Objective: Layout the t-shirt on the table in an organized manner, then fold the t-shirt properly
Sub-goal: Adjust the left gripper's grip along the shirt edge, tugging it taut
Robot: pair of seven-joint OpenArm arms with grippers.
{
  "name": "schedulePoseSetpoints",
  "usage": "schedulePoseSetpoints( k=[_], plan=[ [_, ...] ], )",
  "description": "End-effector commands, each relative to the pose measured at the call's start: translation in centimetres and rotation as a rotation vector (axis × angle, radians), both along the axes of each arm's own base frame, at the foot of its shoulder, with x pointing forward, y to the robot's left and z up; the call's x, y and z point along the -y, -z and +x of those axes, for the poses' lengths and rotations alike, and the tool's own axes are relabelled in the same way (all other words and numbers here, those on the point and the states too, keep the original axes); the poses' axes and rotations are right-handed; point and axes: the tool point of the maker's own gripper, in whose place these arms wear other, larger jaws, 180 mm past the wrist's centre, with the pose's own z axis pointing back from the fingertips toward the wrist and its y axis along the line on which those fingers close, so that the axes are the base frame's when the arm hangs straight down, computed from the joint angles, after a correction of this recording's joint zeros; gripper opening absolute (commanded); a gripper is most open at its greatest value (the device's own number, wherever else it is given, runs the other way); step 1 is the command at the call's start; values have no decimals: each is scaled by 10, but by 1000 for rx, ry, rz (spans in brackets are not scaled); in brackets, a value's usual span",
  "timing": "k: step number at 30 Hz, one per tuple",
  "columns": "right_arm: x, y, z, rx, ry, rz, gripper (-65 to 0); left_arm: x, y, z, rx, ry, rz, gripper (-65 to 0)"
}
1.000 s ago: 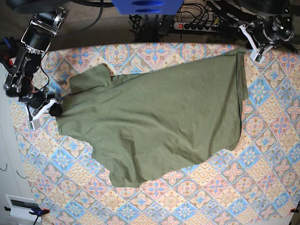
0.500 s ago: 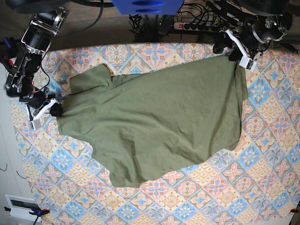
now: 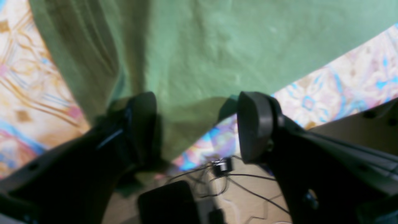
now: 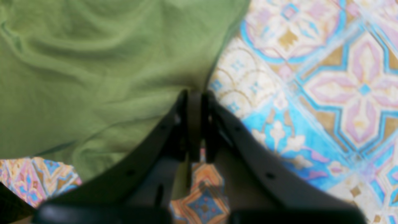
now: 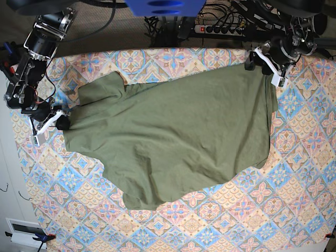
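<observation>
Olive-green cotton covers the middle of the surface (image 5: 294, 173): the t-shirt (image 5: 173, 136) is spread in a broad, slanted shape, its upper body towards the left and its hem towards the right. A wide band of patterned cloth is left bare along the near edge and at the right, where there is room to move; much less is left at the far edge, where the shirt's far right corner reaches almost to the table's rim. At the far left, a sleeve is seen raised in a small hump, and the near left corner is drawn down into a rounded lobe. Shallow creases are spread over the fabric, most thickly towards the left, and no fold has yet been made.

The left gripper (image 5: 262, 64) is held at the far right corner with its jaws wide apart; in the left wrist view the shirt's edge is seen lying between the fingers (image 3: 255, 124), ungrasped, with one finger against the cloth and the other over the bare pattern. The right gripper (image 5: 62, 122) is found at the left edge of the shirt, its jaws pressed together; in the right wrist view, the fabric's edge is seen pinched between them.
</observation>
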Motion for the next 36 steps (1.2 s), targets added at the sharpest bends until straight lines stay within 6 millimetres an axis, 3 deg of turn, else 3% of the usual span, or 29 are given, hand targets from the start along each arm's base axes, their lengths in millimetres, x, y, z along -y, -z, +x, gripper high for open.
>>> schedulePoseSetpoints(
  k=[1,5,8,10,16,18,30,36],
  plan=[
    [7,-20,12,66,1,-16,-639,-20,-9,4,29,-23,47,-249],
    [7,-19,11,65,1,-16,-639,-63,-9,-2,24,-135,110,-249],
    [7,-19,11,65,1,-16,-639,-76,-14,-1,53,-179,118,-249],
    [7,-18,10,62,1,-16,-639,-72,-15,-4,52,-161,118,-249],
    [7,-18,10,60,0,-17,-639,-33,-33,-45,25,-62,51,-249],
    [7,-18,10,62,0,-17,-639,-30,-33,-53,9,-65,33,-249],
    [7,-18,9,57,-1,-18,-639,-23,-15,-71,-39,-140,-32,-249],
    [7,-18,9,59,0,-15,-639,-14,-12,-65,-18,-174,-66,-249]
  ],
)
